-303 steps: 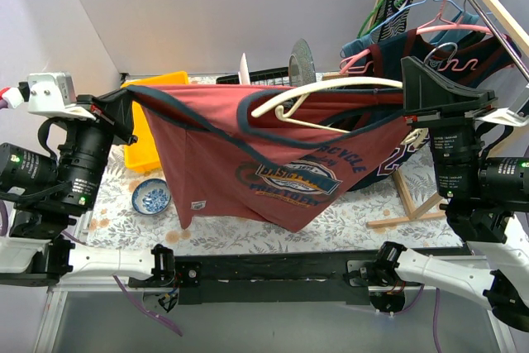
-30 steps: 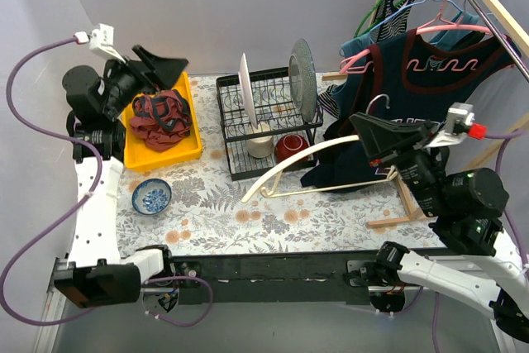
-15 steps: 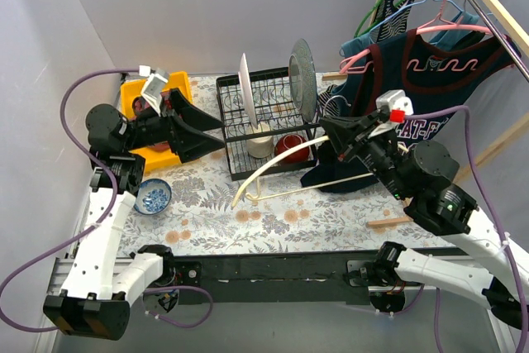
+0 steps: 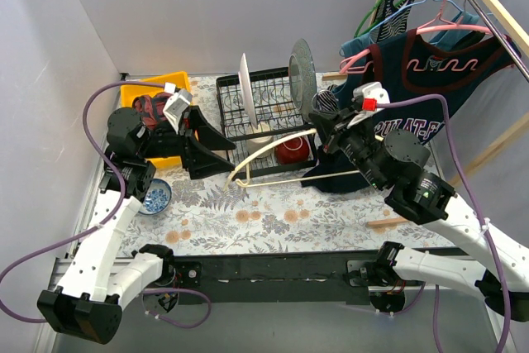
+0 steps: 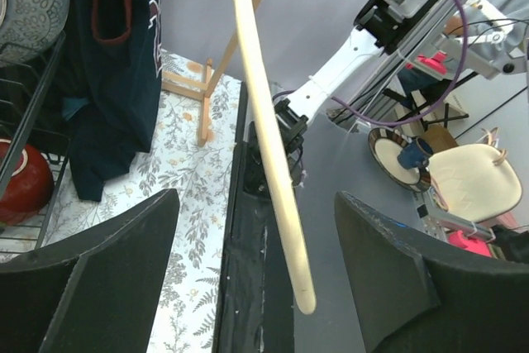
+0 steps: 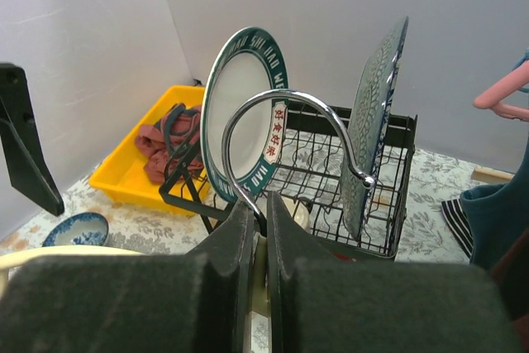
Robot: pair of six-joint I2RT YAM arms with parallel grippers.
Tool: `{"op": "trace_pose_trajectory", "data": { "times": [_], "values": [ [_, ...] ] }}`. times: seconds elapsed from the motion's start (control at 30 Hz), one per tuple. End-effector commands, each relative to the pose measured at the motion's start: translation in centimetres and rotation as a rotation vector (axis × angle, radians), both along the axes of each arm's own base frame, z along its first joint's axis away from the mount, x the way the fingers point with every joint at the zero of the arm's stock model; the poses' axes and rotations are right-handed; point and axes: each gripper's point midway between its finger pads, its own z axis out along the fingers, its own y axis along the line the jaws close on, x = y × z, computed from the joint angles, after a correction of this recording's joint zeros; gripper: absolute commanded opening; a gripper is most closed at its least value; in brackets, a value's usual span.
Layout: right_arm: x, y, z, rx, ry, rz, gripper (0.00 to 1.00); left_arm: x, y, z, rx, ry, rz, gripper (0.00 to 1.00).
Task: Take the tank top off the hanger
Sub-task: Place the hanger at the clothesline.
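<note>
My right pincer (image 6: 258, 221) pinches the bare hanger (image 5: 269, 146) at its hook; my left pincer (image 5: 252, 204) is spread astride its arm.
The hanger runs lengthwise between them; the top (image 4: 149, 107) lies bunched in the bin (image 4: 153, 86), nearest my left arm.

The left arm stands raised and reaches toward the right, and the left gripper (image 4: 213, 151) has its jaws wide apart. The right arm leans forward and left; the right gripper (image 6: 254, 233) is clamped on the hook of the hanger (image 5: 271, 146).
</note>
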Motion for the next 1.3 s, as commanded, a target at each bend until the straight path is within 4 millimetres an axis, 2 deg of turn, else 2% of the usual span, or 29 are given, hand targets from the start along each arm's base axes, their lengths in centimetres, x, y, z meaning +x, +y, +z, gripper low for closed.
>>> {"op": "trace_pose_trajectory", "data": {
  "times": [0.0,0.13,0.23,0.27,0.33,0.37,0.57,0.6,0.67,0.7,0.83,0.87,0.93,0.97,1.0,1.07,1.13,1.17,1.2,1.27],
  "values": [
    [0.2,-1.8,5.9,0.182,-0.077,-0.068,0.01,0.7,-0.3,-1.2,0.033,-0.032,0.027,0.73],
    [0.0,-1.6,6.3,0.193,-0.082,-0.055,0.01,1.3,-0.9,-1.1,0.051,-0.012,0.032,0.63],
    [-0.2,-1.7,6.7,0.201,-0.096,-0.045,0.01,1.6,-1.1,-0.8,0.055,-0.016,0.038,0.48],
    [-0.2,-1.8,6.7,0.202,-0.097,-0.05,0.01,1.8,-1.2,-0.7,0.054,-0.024,0.046,0.34],
    [-0.3,-2.0,6.9,0.212,-0.102,-0.048,0.01,2.3,-1.1,-0.6,0.057,-0.061,0.096,0.2],
    [-0.4,-2.0,7.0,0.212,-0.104,-0.045,0.01,2.5,-1.1,-0.6,0.057,-0.073,0.113,0.02],
    [-1.0,-2.4,7.7,0.253,-0.113,-0.029,0.02,2.0,-1.0,0.8,0.035,-0.124,0.155,0.0],
    [-1.2,-2.3,7.7,0.261,-0.109,-0.016,0.13,2.0,-1.0,1.1,0.026,-0.139,0.165,0.0],
    [-1.8,-2.8,8.3,0.284,-0.116,-0.001,0.27,1.7,-0.8,1.9,0.005,-0.159,0.192,0.0],
    [-2.1,-2.9,8.6,0.295,-0.12,0.011,0.4,1.5,-0.8,2.5,-0.008,-0.175,0.192,0.0],
    [-3.4,-4.6,10.7,0.331,-0.171,0.023,0.57,1.1,-0.6,4.0,-0.042,-0.21,0.211,0.0],
    [-3.9,-5.3,12.1,0.349,-0.192,0.025,0.6,0.9,-0.6,4.5,-0.044,-0.229,0.208,0.0],
    [-4.2,-5.7,12.9,0.34,-0.198,0.026,0.73,1.3,-0.5,4.9,-0.043,-0.249,0.228,0.0],
    [-4.8,-6.5,14.5,0.362,-0.22,0.028,0.79,1.4,-0.6,5.0,-0.039,-0.25,0.226,0.0],
    [-5.3,-6.5,15.1,0.367,-0.232,0.05,0.89,1.3,-0.6,5.6,-0.038,-0.254,0.22,0.0],
    [-6.2,-6.9,16.6,0.4,-0.253,0.084,0.92,1.7,-1.0,5.8,-0.035,-0.233,0.203,0.0],
    [-7.8,-7.3,19.3,0.446,-0.31,0.145,0.99,1.8,-1.4,6.5,-0.044,-0.228,0.204,0.0],
    [-8.4,-7.3,20.3,0.457,-0.335,0.175,0.98,1.9,-1.6,6.6,-0.047,-0.225,0.207,0.0],
    [-9.3,-8.2,22.1,0.489,-0.372,0.187,0.99,1.7,-2.0,6.9,-0.054,-0.234,0.199,0.0],
    [-9.9,-8.1,23.8,0.505,-0.413,0.212,0.98,2.5,-2.8,7.2,-0.054,-0.254,0.216,0.0]
  ]
}}
